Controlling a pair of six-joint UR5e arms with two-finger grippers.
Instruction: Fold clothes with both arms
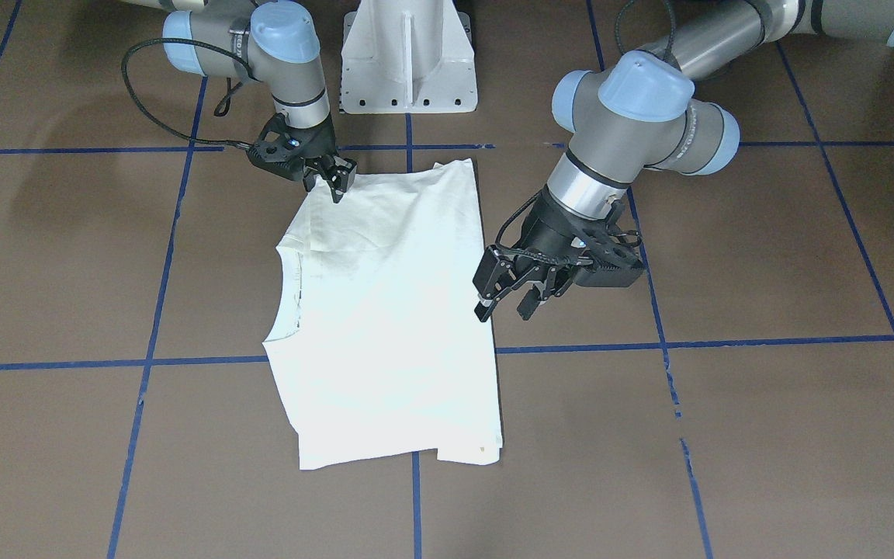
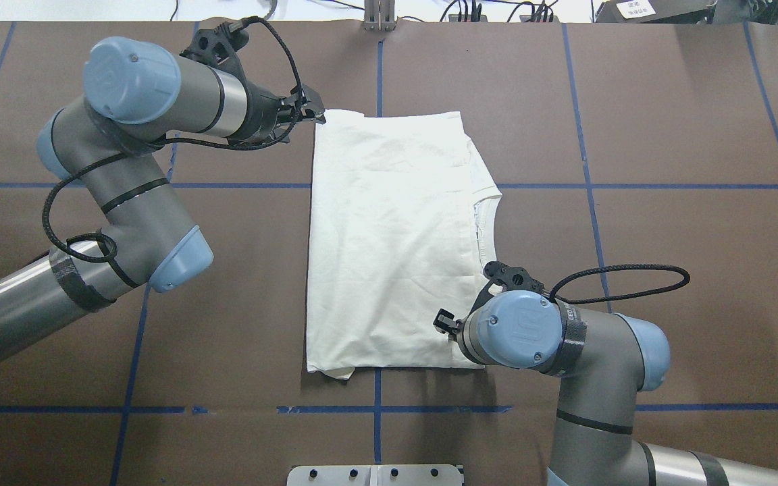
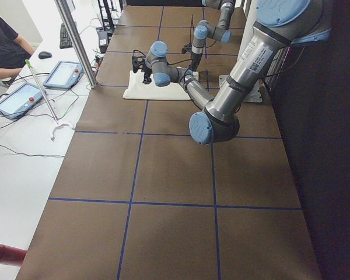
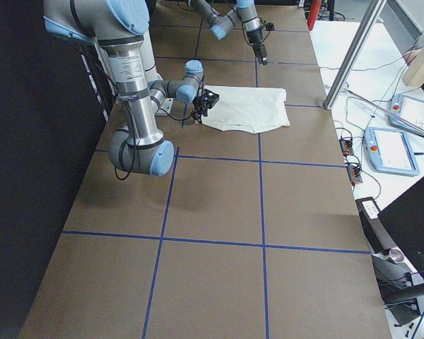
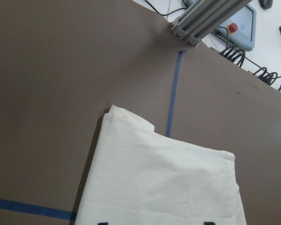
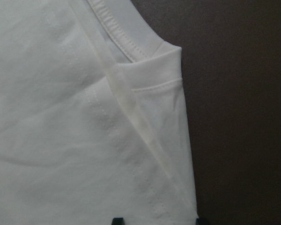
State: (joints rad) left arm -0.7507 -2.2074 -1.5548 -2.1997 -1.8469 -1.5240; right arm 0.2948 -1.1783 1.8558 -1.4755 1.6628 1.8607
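Arms: 2. The left arm comes in from the upper right of the front-facing view and the right arm from the upper left. Both are grey tubes with light-blue caps.

T-shirt: 1. The cream T-shirt is folded into a rough rectangle and lies flat pretty much dead centre of the frame. The collar is toward its left edge, and only plain cloth is showing.

Grippers: 2. The left gripper sits by the shirt's right edge with its fingers spread wide and nothing in them. The right gripper is at the shirt's upper-left corner with its tips down at the cloth. Its wrist view shows both tips apart over the shoulder seam, so it isn't pinching anything.

Table: 1. It's a brown table with blue tape lines marking out a grid.

Pedestal: 1. The white pedestal is at top centre.

Room: the left side view has a white bench down the left edge of the frame. On it are 2 pendants. A metal post stands beside them, and 1 person sits in the upper-left corner.
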